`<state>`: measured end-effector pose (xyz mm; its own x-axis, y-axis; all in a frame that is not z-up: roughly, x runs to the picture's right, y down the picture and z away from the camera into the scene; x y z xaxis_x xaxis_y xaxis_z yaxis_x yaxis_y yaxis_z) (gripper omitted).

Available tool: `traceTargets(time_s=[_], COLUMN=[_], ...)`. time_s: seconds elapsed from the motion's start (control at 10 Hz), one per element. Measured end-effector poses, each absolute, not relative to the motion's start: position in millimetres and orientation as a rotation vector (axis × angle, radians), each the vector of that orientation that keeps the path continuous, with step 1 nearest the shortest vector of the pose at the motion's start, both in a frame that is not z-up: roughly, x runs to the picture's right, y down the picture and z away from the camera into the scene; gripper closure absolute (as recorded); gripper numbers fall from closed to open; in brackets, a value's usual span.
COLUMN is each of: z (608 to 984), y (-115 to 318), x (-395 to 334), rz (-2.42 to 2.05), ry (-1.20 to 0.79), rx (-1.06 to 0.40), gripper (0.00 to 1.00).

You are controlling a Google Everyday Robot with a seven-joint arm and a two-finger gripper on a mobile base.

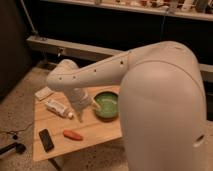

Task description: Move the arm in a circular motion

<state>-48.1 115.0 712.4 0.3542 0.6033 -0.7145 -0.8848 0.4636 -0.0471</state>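
Camera view: the arm (107, 70) poises its gripper (83, 111) beside the green bowl (111, 111), grip state unclear.

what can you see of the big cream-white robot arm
The glossy cream-white robot arm, made of thick rounded segments, fills the right foreground with a bulbous elbow. One segment with a row of small dark holes reaches left to a rounded joint, bends down and ends in the tool, low over the light wooden table, between a white bottle and a round green bowl.
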Motion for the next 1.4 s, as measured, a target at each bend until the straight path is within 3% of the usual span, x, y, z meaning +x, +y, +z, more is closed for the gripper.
traceTargets(time_s=[0.4,0.6,1.1,1.4], z=[734.4,738.2,738.5,731.9], y=[41.5,-0.3,-95.8,-100.2], x=[23.6,20.2,-87.2,-197.1], rz=[1.284,1.356,1.384,1.261], ry=[0.761,0.714,0.470,0.324], rx=[-0.276,-0.203,-0.137,-0.199], gripper=[0.35,0.35,0.35,0.35])
